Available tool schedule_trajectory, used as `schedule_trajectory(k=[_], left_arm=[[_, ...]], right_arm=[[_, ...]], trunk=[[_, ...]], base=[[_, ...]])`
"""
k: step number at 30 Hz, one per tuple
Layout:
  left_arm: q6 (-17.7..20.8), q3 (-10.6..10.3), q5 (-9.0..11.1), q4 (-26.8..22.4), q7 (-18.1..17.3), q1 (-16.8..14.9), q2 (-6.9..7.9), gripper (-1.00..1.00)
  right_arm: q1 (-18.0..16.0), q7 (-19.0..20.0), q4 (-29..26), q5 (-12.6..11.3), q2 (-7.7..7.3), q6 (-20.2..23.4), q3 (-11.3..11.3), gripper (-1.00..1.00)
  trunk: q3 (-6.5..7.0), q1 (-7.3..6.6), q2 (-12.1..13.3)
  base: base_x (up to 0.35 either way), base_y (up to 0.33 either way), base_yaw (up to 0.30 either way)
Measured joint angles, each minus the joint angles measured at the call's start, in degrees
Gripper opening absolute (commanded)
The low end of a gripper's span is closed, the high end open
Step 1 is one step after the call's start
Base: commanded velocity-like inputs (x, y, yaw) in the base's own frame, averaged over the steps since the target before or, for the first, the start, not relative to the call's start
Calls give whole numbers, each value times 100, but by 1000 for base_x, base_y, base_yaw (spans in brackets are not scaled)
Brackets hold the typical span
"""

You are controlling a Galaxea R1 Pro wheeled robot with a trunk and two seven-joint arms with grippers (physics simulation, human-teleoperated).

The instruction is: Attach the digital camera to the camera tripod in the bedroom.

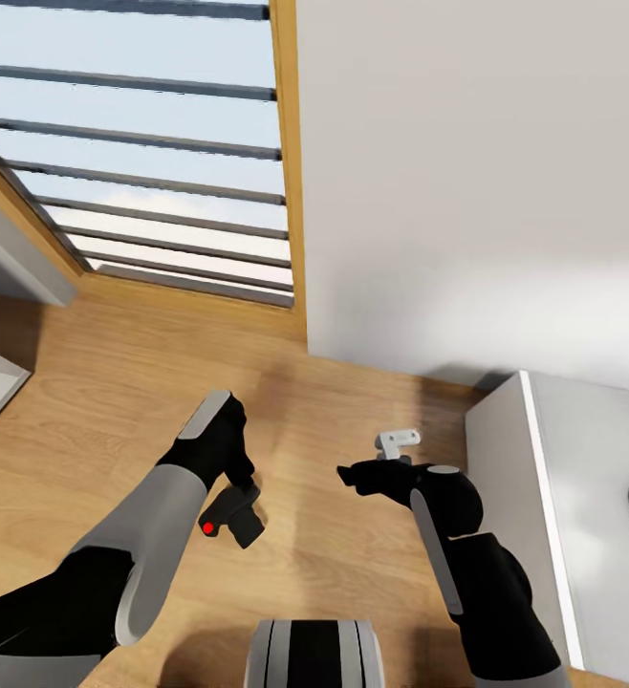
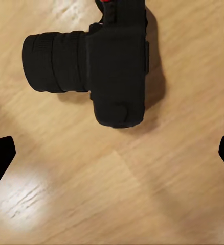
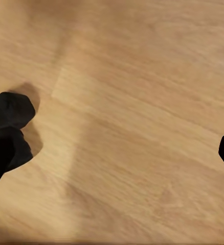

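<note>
Clearly the digital camera (image 2: 109,64) is a rigid little block, and we judge it light but top-heavy toward its lens barrel (image 2: 53,62), so it may roll or pivot if nudged from one end. It lies on the wood plank floor (image 1: 95,401), just below our left pincer (image 1: 241,485), with its red button (image 1: 207,527) facing us in the head view. We would close on the flat sides of the body, not on the round barrel, which looks smooth and would likely slip; the lens glass is the part we would least want to knock.

From the left wrist camera, our left pincer stands spread, its two black tips at the far edges of the picture and the camera between and beyond them, not touching either. Our right pincer (image 1: 367,473) hangs over bare floor, also spread and carrying nothing.

Much is unclear. The camera's top edge is cut off in the wrist picture, and its underside, where a mount would go, is hidden against the floor. A small white part (image 1: 397,441) near the right pincer we cannot identify. A white cabinet (image 1: 506,497) stands at the right.
</note>
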Motion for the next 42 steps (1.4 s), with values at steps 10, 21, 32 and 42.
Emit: schedule_trajectory(k=[10, 21, 32, 42], left_arm=[[0, -8, -3, 4, -5, -109, -6, 100], [-1, -24, -9, 4, -20, -140, -4, 100], [-1, -42, -17, 4, -17, -143, -7, 100], [-1, -48, -18, 4, -21, -144, -7, 100]], right_arm=[[10, -13, 0, 7, -1, 0, 150, 100], [11, -25, 0, 6, -6, 0, 180, 100], [12, -27, 0, 6, -8, 0, 188, 100], [15, -27, 0, 10, -9, 0, 205, 100]], trunk=[[-222, 26, -13], [-422, 49, -26], [-422, 49, -26], [-643, 75, -39]], base=[[0, 0, 0], [0, 0, 0], [0, 0, 0], [0, 0, 0]])
